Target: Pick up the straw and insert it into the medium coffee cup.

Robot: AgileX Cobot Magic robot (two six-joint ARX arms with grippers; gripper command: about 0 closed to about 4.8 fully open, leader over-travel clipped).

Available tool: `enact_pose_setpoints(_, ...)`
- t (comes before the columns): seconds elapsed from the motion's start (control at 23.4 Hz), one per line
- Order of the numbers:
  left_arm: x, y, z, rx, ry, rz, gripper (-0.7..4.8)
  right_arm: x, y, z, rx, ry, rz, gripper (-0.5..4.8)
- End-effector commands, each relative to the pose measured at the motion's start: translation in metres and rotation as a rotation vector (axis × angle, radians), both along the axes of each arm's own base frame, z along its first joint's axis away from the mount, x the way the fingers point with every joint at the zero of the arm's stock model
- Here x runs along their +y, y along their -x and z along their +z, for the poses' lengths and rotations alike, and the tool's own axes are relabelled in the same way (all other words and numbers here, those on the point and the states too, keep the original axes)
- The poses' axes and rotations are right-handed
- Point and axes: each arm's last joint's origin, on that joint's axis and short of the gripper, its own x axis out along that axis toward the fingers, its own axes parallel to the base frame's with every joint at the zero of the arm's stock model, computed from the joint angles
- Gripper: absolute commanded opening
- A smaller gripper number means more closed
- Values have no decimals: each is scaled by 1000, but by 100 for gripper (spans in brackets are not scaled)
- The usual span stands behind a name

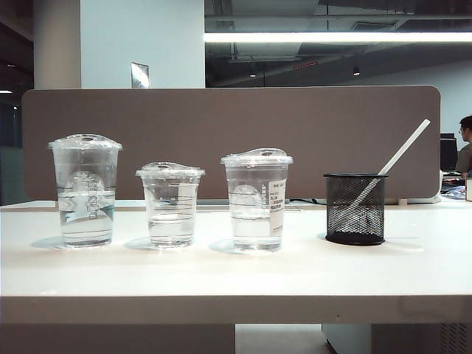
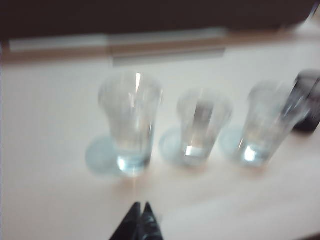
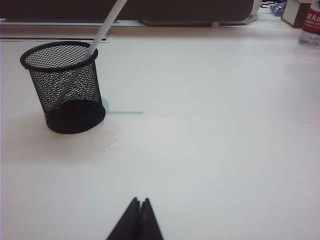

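Observation:
The white straw [image 1: 398,158] leans tilted in a black mesh holder [image 1: 355,209] on the right of the white table; the right wrist view shows the straw [image 3: 107,22] rising out of the holder [image 3: 64,87]. The medium coffee cup [image 1: 257,199], clear, lidded and with a white sticker, stands just left of the holder. In the blurred left wrist view it [image 2: 265,125] stands beside the holder [image 2: 307,100]. My left gripper [image 2: 140,205] is shut and empty, short of the cups. My right gripper [image 3: 139,200] is shut and empty, well back from the holder. Neither arm shows in the exterior view.
A taller clear cup [image 1: 85,190] stands at the left and a shorter one [image 1: 170,204] between it and the medium cup. A brown partition [image 1: 228,140] closes the table's far edge. A bottle [image 3: 311,22] and a box [image 3: 295,12] sit at the far corner.

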Motion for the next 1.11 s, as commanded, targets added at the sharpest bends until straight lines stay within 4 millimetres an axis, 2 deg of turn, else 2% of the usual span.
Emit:
enact_pose_setpoints(0.04,3,19,48,-174,30,-15,-4,0,-1,-1,-9,-4,-2,0)
enact_pose_setpoints(0.13,8,40,78,-275,58,-32,-4,0,-1,-1,-9,-4,-2,0)
enact_pose_setpoints(0.21,13,59,96,-321,79,-43,-4,0,-1,-1,-9,-4,-2,0)
enact_pose_setpoints(0.26,17,75,106,-306,109,-74,-4,0,-1,-1,-9,-4,-2,0)
enact_pose_setpoints(0.38,26,115,115,-200,115,-254,-4,0,-1,-1,-9,-4,-2,0)
enact_pose_setpoints(0.51,32,139,114,-135,83,-287,-4,0,-1,-1,-9,-4,-2,0)
enact_pose_setpoints(0.6,35,148,110,-78,58,-289,-4,0,-1,-1,-9,-4,-2,0)
enact_pose_setpoints(0.73,36,150,101,15,43,-287,-4,0,-1,-1,-9,-4,-2,0)
enact_pose_setpoints(1.11,36,150,100,19,32,-288,-4,0,-1,-1,-9,-4,-2,0)
